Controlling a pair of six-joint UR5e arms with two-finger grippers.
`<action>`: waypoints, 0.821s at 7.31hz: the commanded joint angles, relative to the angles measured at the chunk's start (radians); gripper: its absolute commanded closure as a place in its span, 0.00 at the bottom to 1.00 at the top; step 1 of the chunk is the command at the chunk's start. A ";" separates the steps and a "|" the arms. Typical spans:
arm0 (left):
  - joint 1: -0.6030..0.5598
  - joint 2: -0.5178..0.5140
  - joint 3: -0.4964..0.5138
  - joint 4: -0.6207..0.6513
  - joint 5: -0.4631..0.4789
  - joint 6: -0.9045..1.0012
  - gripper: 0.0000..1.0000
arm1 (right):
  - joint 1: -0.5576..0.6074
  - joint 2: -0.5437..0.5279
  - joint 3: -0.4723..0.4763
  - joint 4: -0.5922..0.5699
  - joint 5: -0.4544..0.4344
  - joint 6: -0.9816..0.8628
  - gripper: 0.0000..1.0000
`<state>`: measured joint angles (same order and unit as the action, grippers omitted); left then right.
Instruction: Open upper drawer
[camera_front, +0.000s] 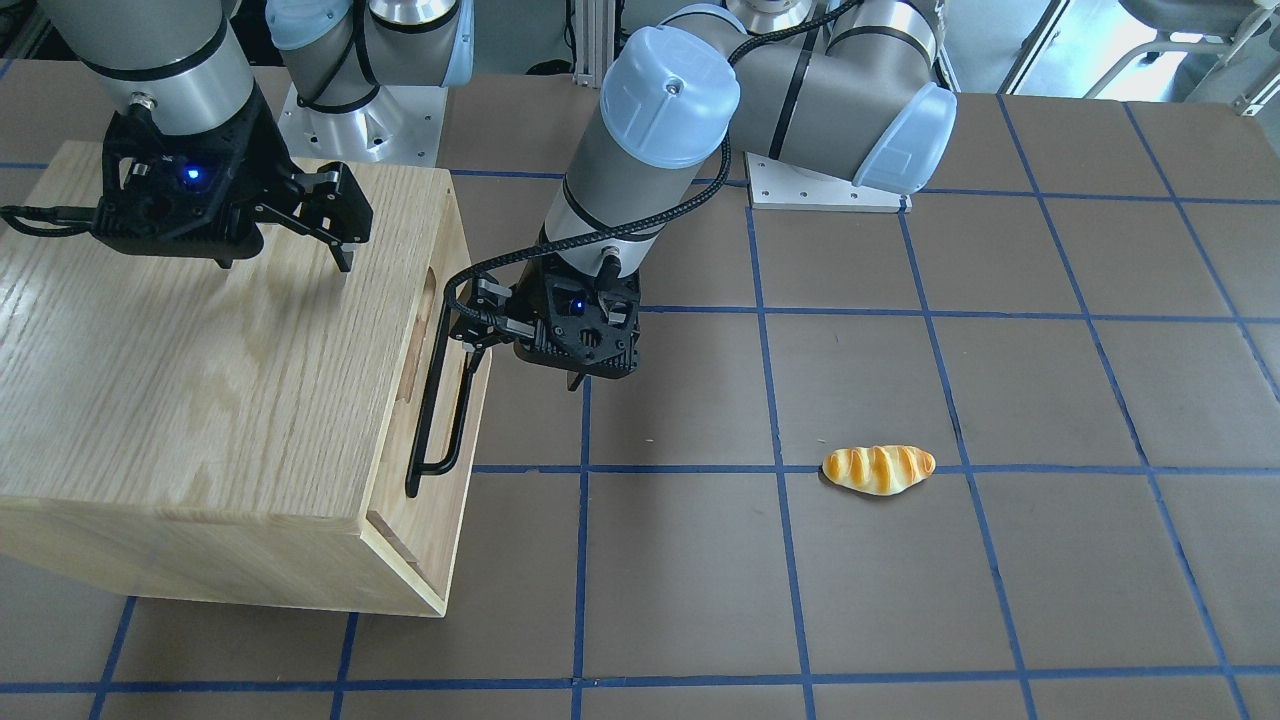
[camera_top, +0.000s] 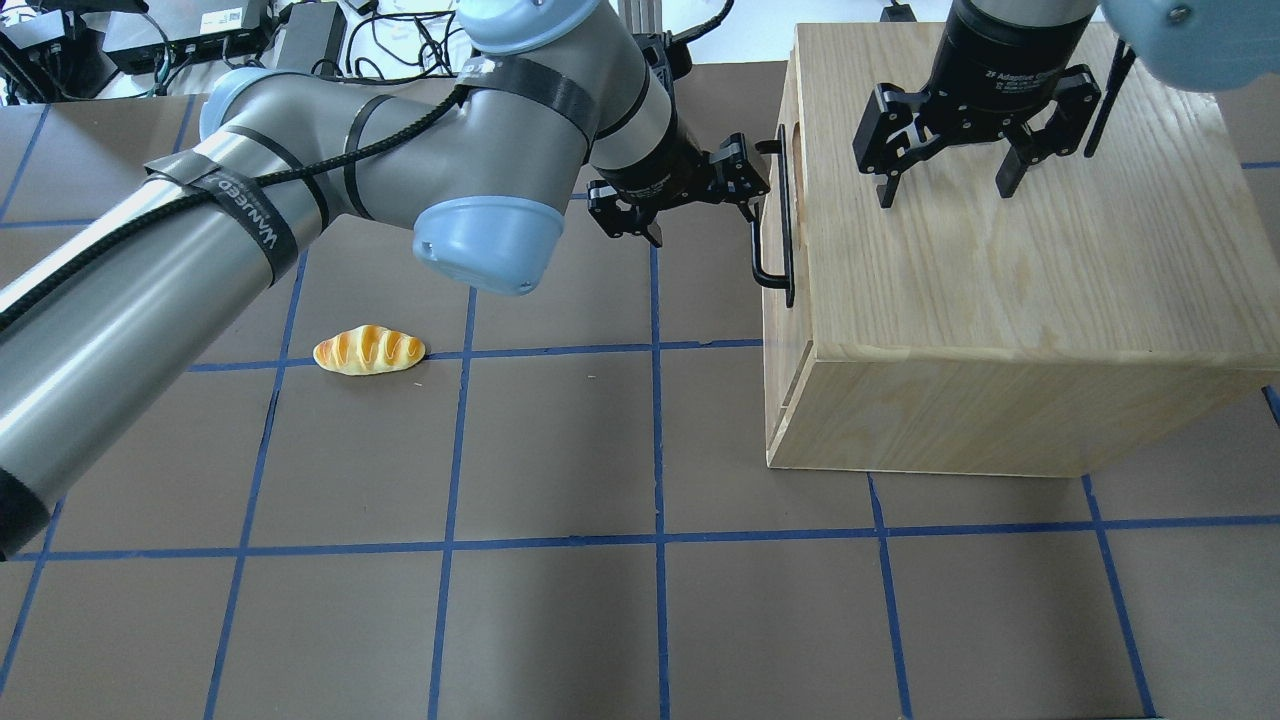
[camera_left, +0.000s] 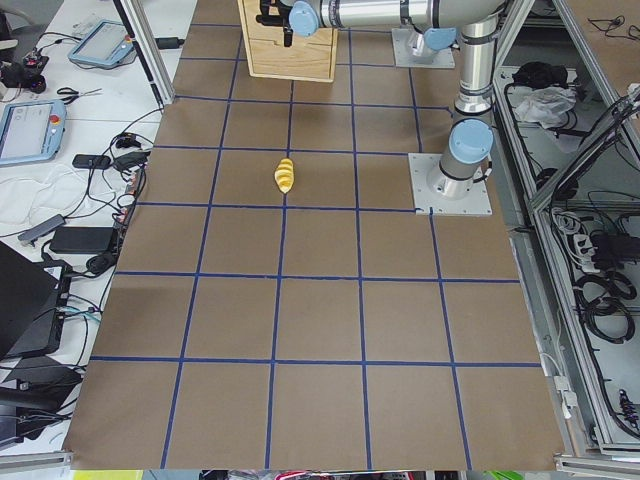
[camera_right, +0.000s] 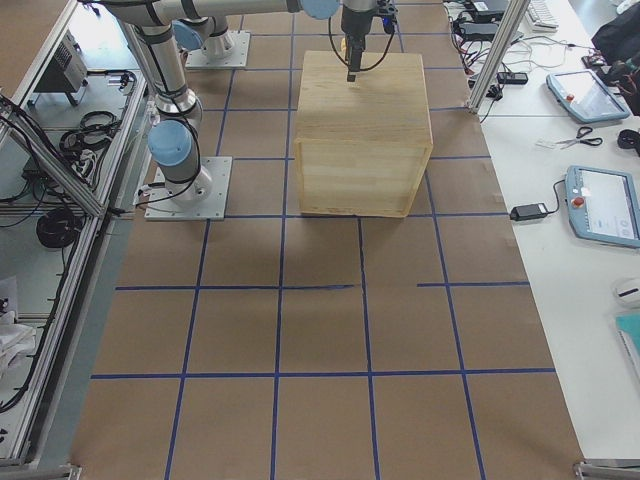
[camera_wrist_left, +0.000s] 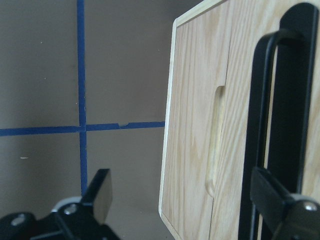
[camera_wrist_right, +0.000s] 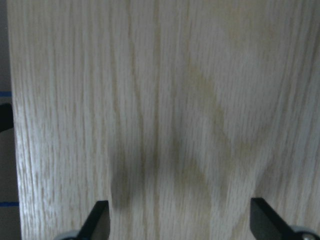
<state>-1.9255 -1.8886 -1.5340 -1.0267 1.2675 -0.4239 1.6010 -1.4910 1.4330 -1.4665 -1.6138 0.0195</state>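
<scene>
The upper drawer (camera_wrist_left: 242, 75) sits flush in the front of the oak-grain cabinet (camera_top: 1000, 300). Its long black bar handle (camera_top: 787, 230) also shows in the front-facing view (camera_front: 428, 420) and at the right of the left wrist view (camera_wrist_left: 295, 100), next to the oval slot (camera_wrist_left: 215, 140). My left gripper (camera_top: 700, 215) is open at the drawer front. One of its fingers (camera_wrist_left: 272, 197) is right at the handle, and the other hangs out over the table. I cannot tell whether the finger touches the bar. My right gripper (camera_top: 945, 190) is open and empty, just above the cabinet's top (camera_wrist_right: 160, 100).
A toy bread roll (camera_top: 368, 350) lies on the brown gridded table, well away from the cabinet; it also shows in the front-facing view (camera_front: 878, 469). The cabinet stands at my right side of the table. The arm bases (camera_front: 825, 185) are behind it.
</scene>
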 joint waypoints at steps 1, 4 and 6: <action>-0.016 -0.003 0.000 0.008 0.000 -0.004 0.00 | 0.000 0.000 0.000 0.000 0.000 0.000 0.00; -0.021 -0.009 0.000 0.010 0.000 -0.001 0.00 | 0.000 0.000 0.000 0.000 0.000 0.000 0.00; -0.021 -0.017 0.000 0.011 0.000 0.005 0.00 | -0.001 0.000 0.000 0.000 0.000 -0.001 0.00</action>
<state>-1.9464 -1.8997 -1.5340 -1.0167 1.2671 -0.4230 1.6013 -1.4911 1.4333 -1.4665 -1.6137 0.0196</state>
